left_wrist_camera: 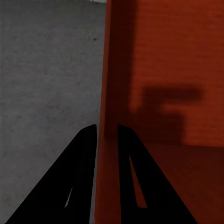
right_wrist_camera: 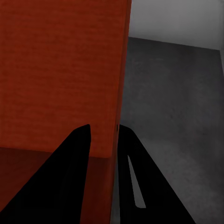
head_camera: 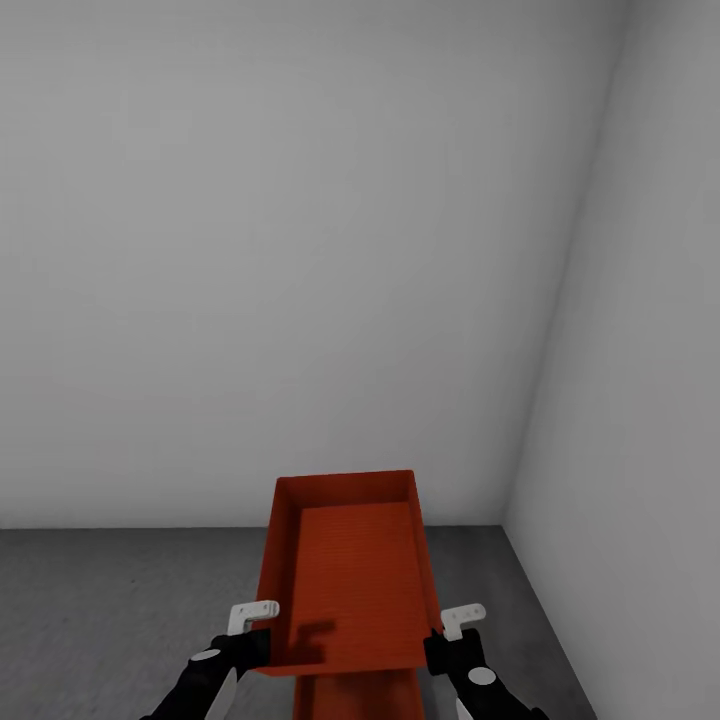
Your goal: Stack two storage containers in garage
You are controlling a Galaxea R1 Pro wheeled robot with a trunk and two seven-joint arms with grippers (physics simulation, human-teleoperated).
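Jaws of both grippers pinch the thin side walls of the upper container [head_camera: 355, 570]: the left gripper [head_camera: 252, 618] straddles its left wall near the near corner, one finger inside and one outside, and the right gripper [head_camera: 455, 625] does the same on the right wall. The wrist views confirm it, each wall running between two dark fingers [left_wrist_camera: 81, 177] [right_wrist_camera: 74, 177] with almost no gap. This orange-red bin hangs tilted, far end raised, over the lower container [head_camera: 355, 698], whose edge peeks out just below it on the dark grey garage floor [head_camera: 120, 610], close to a corner of pale walls [head_camera: 300, 250]. The main risk, as I judge it, is a skewed stack: both grips sit at the near end, so the far end could swing or sag and land on the lower bin's rim instead of seating squarely. Uneven release, one side before the other, could twist the bin or nudge the lower one along the concrete.
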